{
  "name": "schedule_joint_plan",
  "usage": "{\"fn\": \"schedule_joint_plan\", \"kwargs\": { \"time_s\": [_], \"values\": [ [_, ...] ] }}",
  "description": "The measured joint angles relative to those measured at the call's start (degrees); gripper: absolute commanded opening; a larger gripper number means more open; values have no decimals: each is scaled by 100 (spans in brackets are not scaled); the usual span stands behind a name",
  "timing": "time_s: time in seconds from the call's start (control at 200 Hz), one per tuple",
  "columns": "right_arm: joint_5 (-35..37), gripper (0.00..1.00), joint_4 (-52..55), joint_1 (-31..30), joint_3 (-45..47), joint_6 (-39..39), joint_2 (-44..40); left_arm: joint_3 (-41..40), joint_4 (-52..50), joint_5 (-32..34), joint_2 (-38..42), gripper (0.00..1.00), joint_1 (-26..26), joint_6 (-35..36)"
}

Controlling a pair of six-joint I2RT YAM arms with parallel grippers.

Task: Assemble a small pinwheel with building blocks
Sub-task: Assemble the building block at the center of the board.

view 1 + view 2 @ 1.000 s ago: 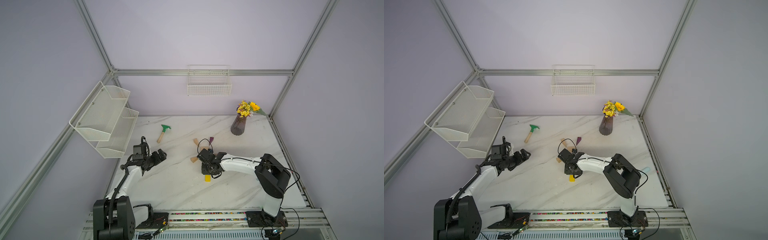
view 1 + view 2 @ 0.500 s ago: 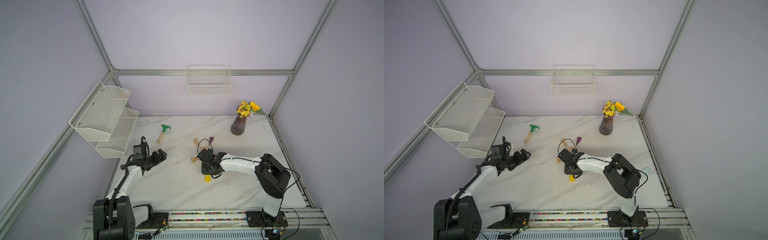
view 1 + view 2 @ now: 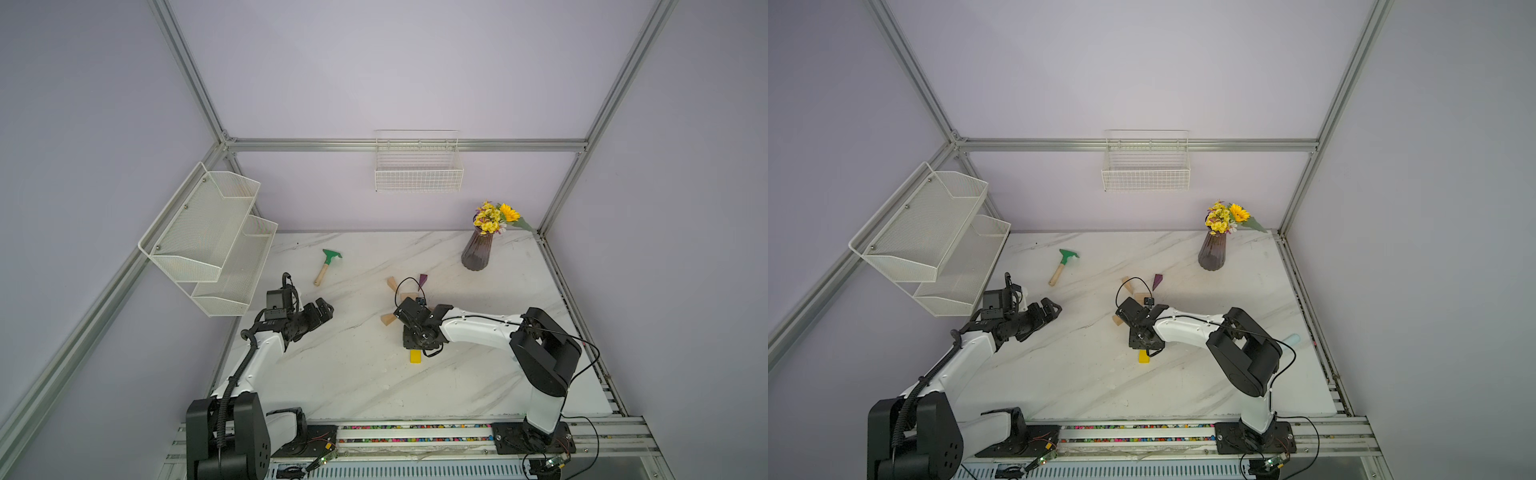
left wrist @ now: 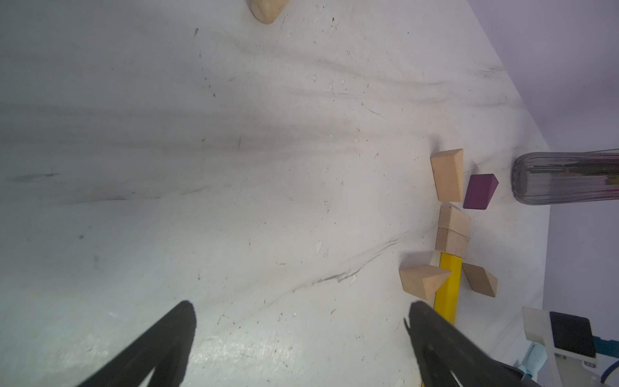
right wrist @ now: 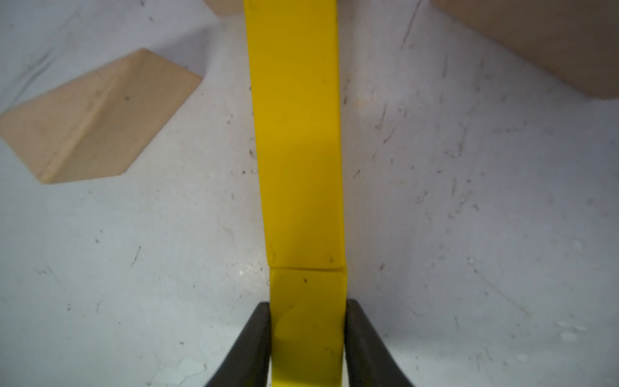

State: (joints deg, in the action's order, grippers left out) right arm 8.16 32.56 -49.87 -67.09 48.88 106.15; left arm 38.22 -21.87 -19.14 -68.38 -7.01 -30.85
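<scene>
— Finishing the stem, is it? Across the marble table I see the right arm bent low over the pinwheel and the left arm off to one side
— I think so. The left gripper hangs above the marble, jaws spread wide with nothing between them, well apart from the blocks. The right gripper is clamped on the lower yellow bar, one finger against each long edge
— Where does that bar lie?
— Flat on the table, end to end with the upper yellow bar. The seam looks closed, the lower piece a hair off line. The upper bar's far end appears to meet the hub blocks
— And the blades?
— One tan wedge lies to one side of the stem and a second tan wedge to the other, both apart from it; a third tan wedge and the purple wedge sit beyond the hub, just beside each other
— So what next?
— Probably letting go: part the jaws evenly and lift straight up, so the bar is not dragged off the seam. After that the wedges seem to want closing in on the hub
</scene>
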Motion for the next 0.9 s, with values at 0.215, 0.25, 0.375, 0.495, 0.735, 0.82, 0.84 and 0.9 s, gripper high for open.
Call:
{"fn": "schedule_joint_plan", "kwargs": {
  "time_s": [0.215, 0.25, 0.375, 0.495, 0.735, 0.82, 0.84, 0.9],
  "values": [
    [13, 49, 0, 0, 0, -13, 0, 0, 0, -7, -24, 100, 0, 2],
    [20, 50, 0, 0, 0, -17, -7, 0, 0, -7, -31, 100, 0, 0],
    [107, 52, 11, -44, -2, -83, -142, 0, 0, -15, -35, 100, 0, 0],
    [201, 45, 59, -144, -42, -199, -560, 0, 0, -17, -35, 100, 0, 0],
    [247, 3, 138, -846, 186, -426, -1355, 0, 0, -20, -35, 100, 0, 0],
    [168, 0, 157, -1117, 468, -387, -1342, 0, 0, -20, -35, 100, 0, 0],
    [136, 0, 166, -1176, 540, -369, -1327, 0, 0, -20, -35, 100, 0, 0],
    [70, 0, 195, -1320, 723, -315, -1281, 0, 0, -20, -35, 100, 0, 0]
  ]
}}
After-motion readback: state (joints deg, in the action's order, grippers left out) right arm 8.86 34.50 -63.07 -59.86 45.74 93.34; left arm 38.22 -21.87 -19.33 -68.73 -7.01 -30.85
